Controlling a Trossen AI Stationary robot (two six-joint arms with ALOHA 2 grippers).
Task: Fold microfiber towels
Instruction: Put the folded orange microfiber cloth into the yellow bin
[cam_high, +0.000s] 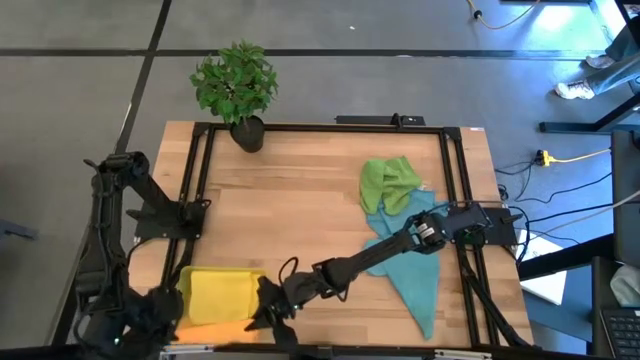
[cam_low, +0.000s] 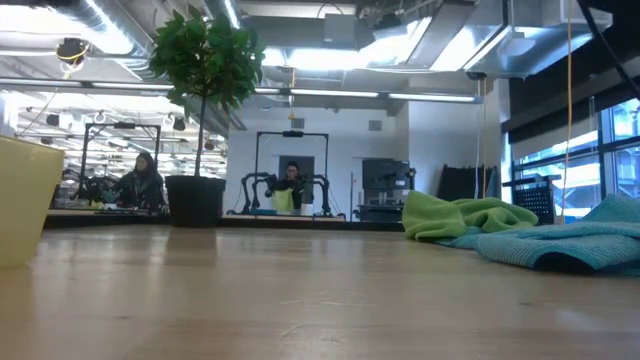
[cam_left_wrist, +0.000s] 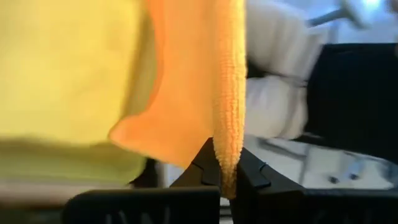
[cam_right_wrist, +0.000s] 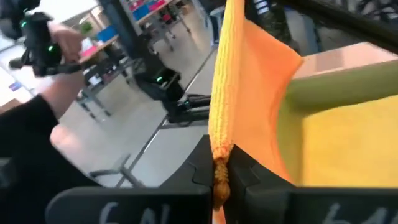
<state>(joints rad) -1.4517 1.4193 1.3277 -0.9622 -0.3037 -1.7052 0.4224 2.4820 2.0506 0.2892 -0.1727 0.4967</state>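
An orange towel (cam_high: 215, 324) hangs stretched between my two grippers at the table's near left, over the near side of the yellow tray (cam_high: 222, 292). My left gripper (cam_left_wrist: 227, 169) is shut on one end of it, beside the tray's left side (cam_high: 168, 318). My right gripper (cam_right_wrist: 221, 165), reaching across the table, is shut on the other end, by the tray's right side (cam_high: 266, 318). A crumpled green towel (cam_high: 388, 182) and teal cloth (cam_high: 418, 272) lie on the table's right half, the green one partly on the teal. My right arm passes above the teal cloth. My left gripper pinches a thick edge of the orange towel (cam_left_wrist: 227, 149) between its two fingers. The cloth rises out of the fingers as a narrow ridge, with a loose flap (cam_left_wrist: 168, 118) beside it; whether that is one layer or several does not show. The towel is off the table. My right gripper pinches the orange towel's edge (cam_right_wrist: 220, 143) between its two fingers, coming nearly level from the table's right. The edge runs straight away from the fingers as a ridge, and a flap (cam_right_wrist: 261, 68) spreads beside it toward the tray. This end is held clear of the table.
A potted plant (cam_high: 236, 85) stands at the far left corner of the wooden table (cam_high: 300, 200). Black frame rails (cam_high: 195, 180) run along the left, far and right sides. The middle of the table is bare wood. A person's hand (cam_right_wrist: 59, 40) shows beyond the near edge.
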